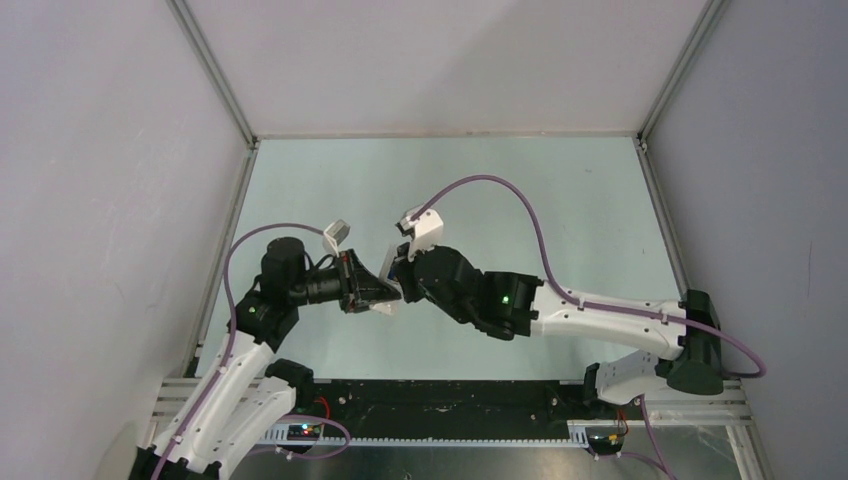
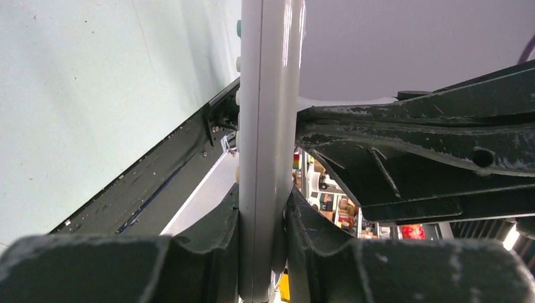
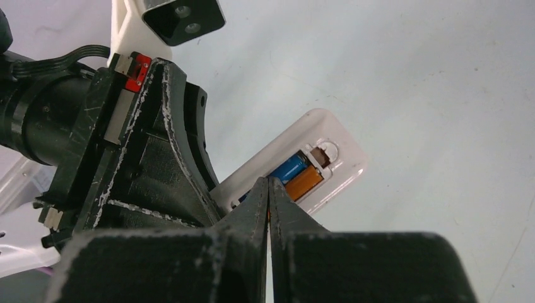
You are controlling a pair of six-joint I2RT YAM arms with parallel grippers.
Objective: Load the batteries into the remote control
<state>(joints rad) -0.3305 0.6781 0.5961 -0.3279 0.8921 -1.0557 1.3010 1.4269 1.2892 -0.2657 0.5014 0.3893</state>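
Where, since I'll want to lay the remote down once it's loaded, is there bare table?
The far table strip along the back wall is bare, as is the patch between the right arm and the right wall. It is crowded mid-table, where the left pincer holds the remote and the right pincer meets it.

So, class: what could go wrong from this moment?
The left tool grips the remote control by one end, the open bay at the other, so a push there could twist it loose. The shut right tool sits at the blue battery and orange battery; slipping sideways might lever one out.
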